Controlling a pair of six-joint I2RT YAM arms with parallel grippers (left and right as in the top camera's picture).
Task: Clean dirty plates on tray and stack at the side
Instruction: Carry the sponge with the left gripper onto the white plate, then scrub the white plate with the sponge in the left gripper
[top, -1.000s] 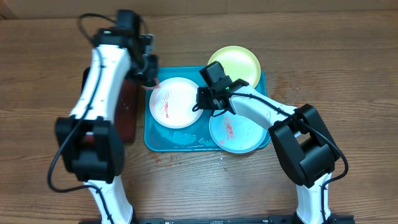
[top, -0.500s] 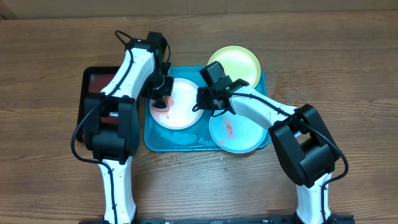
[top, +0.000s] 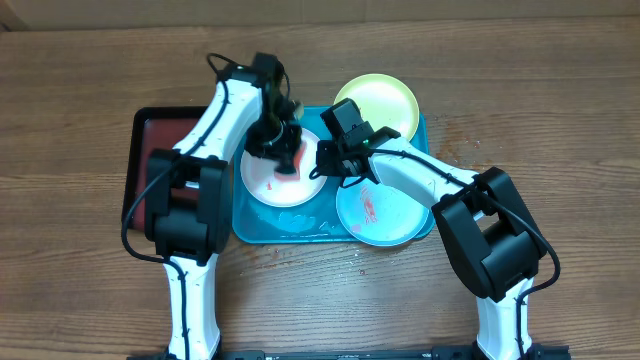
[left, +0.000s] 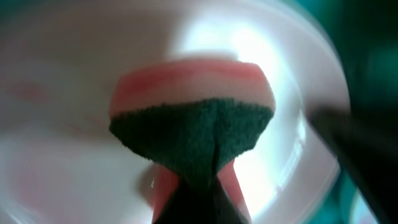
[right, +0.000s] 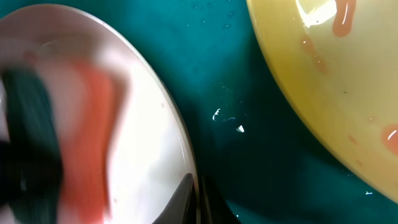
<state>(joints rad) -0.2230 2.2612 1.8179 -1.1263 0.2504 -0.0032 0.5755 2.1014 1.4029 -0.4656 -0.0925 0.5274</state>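
On the tray, left claw clamps a pink-green sponge against the red-smeared white plate; right claw is closed, pinching that plate's rim.

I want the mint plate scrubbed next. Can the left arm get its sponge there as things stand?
Probably not cleanly. The right arm stretches across the mint plate's upper edge, and the right gripper pinches the white plate's rim, right in the left gripper's path with the sponge.
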